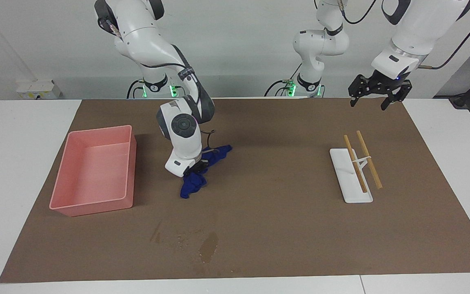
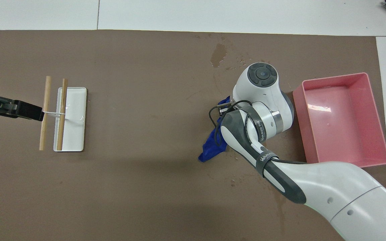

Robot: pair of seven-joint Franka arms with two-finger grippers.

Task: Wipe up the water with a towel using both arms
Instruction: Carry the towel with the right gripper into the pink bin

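Facing view alone shows right tool (image 1: pixel 197 166) gripping towel (image 1: pixel 196 179).

light: bright, even, from above in both views
shadows: soft, short; a faint dark band on the brown mat (image 2: pixel 146 187), a darker patch beside the pink bin (image 1: pixel 92 171)
glare: white patch on the bin floor in the overhead view; the water (image 1: pixel 208 247) glints faintly
focus: sharp, no blur
distortion: slight bend at table edges
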